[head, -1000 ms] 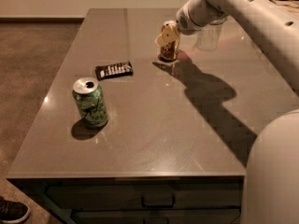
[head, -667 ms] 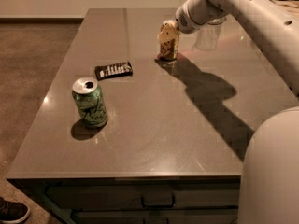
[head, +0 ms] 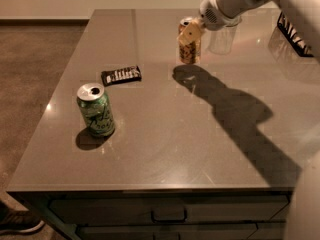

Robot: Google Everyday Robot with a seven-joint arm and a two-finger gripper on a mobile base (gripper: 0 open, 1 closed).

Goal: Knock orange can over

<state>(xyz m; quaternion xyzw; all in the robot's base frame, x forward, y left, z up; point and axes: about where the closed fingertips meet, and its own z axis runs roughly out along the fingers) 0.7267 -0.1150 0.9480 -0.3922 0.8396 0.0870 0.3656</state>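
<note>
Camera view: one tabletop scene
Orange can (head: 189, 51): held upright just above the table, near its far edge
Gripper (head: 191, 33): hung over the table's far part, against that can's upper side; closed on it
Green can (head: 95, 110): stood upright by the table's left edge

With gripper (head: 191, 32) at orange can (head: 189, 53), tumbler (head: 222, 40) crowds beside; nearer tabletop (head: 165, 114) lies open.

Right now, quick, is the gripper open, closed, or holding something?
Gripper: at the upper part of the orange can; closed and holding it.
</note>
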